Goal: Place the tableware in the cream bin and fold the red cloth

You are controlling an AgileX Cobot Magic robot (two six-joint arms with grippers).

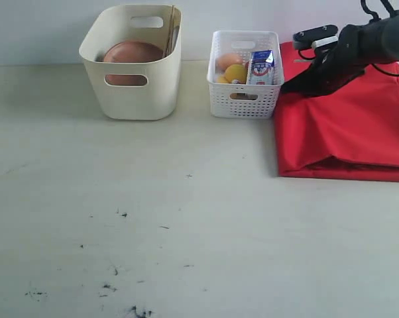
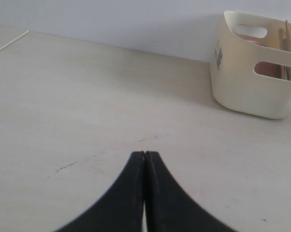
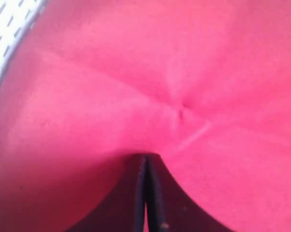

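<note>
Your pale, scuffed tabletop [image 1: 219, 218] carries a tall cream plastic bin [image 1: 136, 103] and a small white lattice basket [image 1: 226, 106]. A folded bright-red cloth [image 1: 345, 132] lies just beside the basket.

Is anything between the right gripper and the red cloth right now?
Nothing visible: the shut right gripper has its tips against the red cloth, beside the white basket. Whether it pinches fabric, I cannot tell.

Pale, scuffed tabletop [image 1: 186, 218] meets a plain whitish wall [image 1: 40, 26] behind.
</note>
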